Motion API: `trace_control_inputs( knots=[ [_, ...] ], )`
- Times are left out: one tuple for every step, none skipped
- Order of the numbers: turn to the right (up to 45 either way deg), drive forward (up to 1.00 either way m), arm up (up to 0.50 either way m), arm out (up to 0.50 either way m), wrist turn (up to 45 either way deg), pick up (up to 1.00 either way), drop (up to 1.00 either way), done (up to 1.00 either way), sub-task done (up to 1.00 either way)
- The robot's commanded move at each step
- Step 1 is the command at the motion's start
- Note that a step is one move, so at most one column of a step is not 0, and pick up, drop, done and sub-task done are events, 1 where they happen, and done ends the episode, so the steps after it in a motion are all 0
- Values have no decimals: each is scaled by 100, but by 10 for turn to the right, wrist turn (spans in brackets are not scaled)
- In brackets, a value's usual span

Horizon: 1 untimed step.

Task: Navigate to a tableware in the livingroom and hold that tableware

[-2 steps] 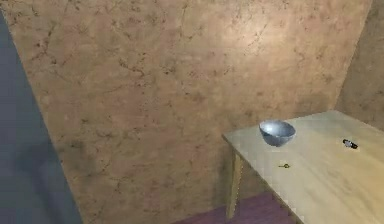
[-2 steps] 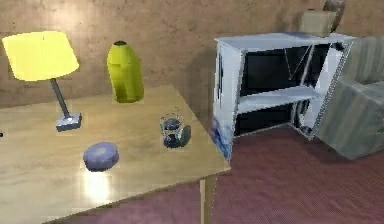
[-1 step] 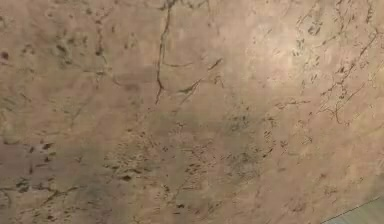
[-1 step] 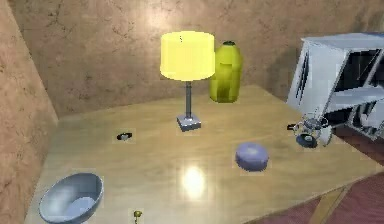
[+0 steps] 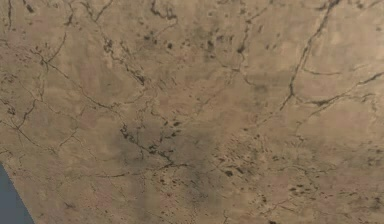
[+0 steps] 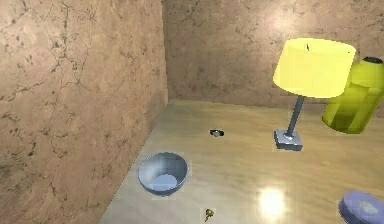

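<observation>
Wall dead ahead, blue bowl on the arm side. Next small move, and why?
Probably extend the arm toward the bowl: it sits by the table's edge, just left of the arm side view's middle, and the wall ahead looks too close to drive on.

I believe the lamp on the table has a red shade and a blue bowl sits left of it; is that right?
Not quite: in the arm side view the lamp has a yellow shade; the blue bowl is as you say.

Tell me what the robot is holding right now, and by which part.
That cannot be told here. The blue bowl rests on the tabletop beside the wall.
</observation>
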Motion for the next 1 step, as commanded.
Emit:
trace_control_inputs(
  knots=[
    [0, 0, 50, 0, 0, 0, 0, 0, 0]
  ],
)
